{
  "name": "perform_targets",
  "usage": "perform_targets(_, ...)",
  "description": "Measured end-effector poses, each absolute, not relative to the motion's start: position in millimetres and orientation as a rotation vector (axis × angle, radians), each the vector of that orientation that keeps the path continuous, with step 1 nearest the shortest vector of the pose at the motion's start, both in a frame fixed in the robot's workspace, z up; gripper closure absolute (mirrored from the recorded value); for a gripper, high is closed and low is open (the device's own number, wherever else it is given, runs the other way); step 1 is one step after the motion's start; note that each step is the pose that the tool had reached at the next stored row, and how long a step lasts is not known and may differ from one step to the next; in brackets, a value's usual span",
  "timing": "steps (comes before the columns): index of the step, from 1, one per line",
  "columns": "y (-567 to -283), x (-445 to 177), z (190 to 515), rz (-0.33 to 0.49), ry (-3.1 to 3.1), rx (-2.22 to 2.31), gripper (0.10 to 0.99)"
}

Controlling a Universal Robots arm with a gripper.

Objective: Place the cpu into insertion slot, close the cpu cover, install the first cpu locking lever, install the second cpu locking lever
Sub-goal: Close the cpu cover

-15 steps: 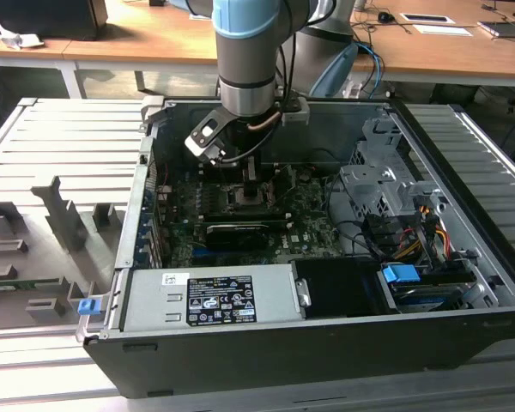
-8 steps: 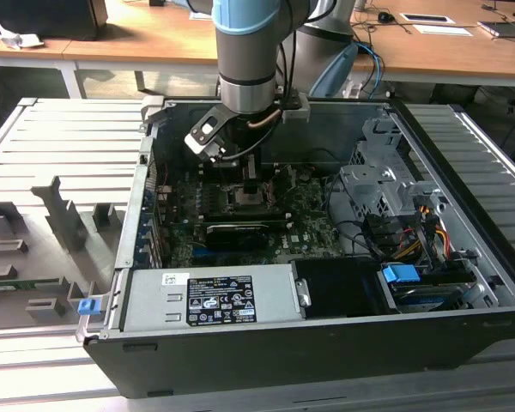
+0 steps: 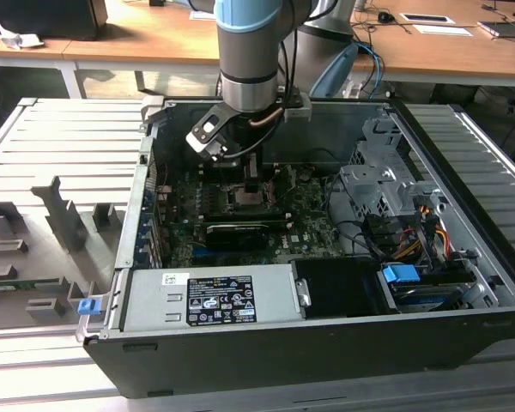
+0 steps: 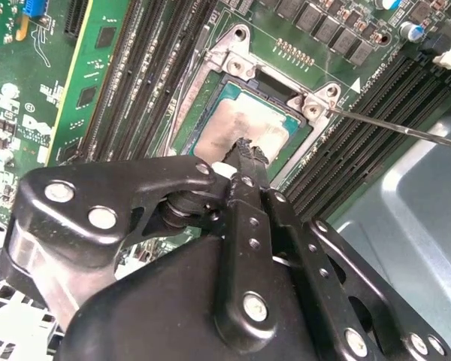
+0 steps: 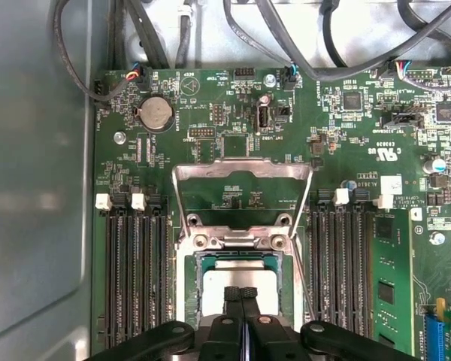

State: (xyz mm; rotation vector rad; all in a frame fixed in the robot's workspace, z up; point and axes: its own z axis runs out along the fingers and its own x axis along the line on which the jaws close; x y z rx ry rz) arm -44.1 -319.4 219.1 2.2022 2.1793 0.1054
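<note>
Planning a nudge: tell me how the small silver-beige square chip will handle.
The small silver-beige square chip looks thin, flat and stiff, so probably light. Seated inside the metal-rimmed black socket, it likely won't slide or tip.

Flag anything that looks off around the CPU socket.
The cpu lies in the insertion slot, its metal top blotchy with dull smears rather than clean. The cpu cover is swung back open and a locking lever juts out free. The gripper, shut, seems to touch the chip. Nothing looks broken.

Exterior view: high, angled down into computer case, arm at 12 o'clock. First wrist view close, square-on over insertion slot; second wrist view oblique on same slot.
</note>
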Motion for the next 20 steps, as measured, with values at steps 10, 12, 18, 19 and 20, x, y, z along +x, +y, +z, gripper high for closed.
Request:
perform_targets(10,-318,-44,238,0.105,2.179,2.202,0.98)
perform_targets(12,-318,-44,242,0.105,2.179,2.202,0.98)
perform_targets(18,-318,-44,248,0.105,2.179,2.202,0.98)
perform_targets(19,-318,-44,249,0.105,2.179,2.202,0.98)
perform_targets(20,-318,-44,249,0.105,2.179,2.202,0.98)
